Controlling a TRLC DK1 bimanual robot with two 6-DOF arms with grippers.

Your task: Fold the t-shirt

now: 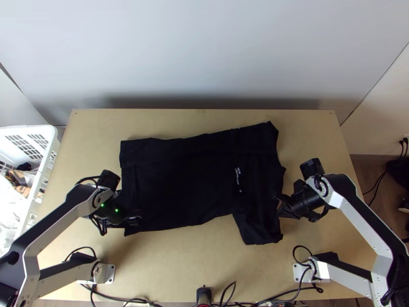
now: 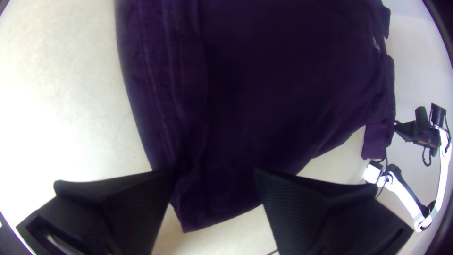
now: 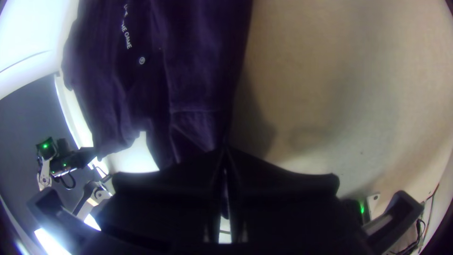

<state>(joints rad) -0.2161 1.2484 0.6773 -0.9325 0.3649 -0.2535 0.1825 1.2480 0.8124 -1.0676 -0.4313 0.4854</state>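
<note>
The black t-shirt (image 1: 189, 179) lies spread across the middle of the table, small white print towards its right end and a sleeve (image 1: 260, 230) pointing to the near edge. At the shirt's near left corner is my left gripper (image 1: 134, 219). In the left wrist view, that gripper (image 2: 214, 177) stands open, with shirt cloth (image 2: 212, 208) visible between its fingers. My right gripper (image 1: 280, 207) is at the shirt's right edge, beside the sleeve. In the right wrist view, the gripper (image 3: 224, 151) is shut on the edge of the dark cloth (image 3: 193, 127), whose folds run to the fingertips.
A white basket (image 1: 51, 153) with items in it stands left of the table (image 1: 174, 266). Cables and a small black device (image 1: 203, 294) lie along the near edge. Bare wood surrounds the shirt, and a pale wall (image 1: 204, 51) rises behind.
</note>
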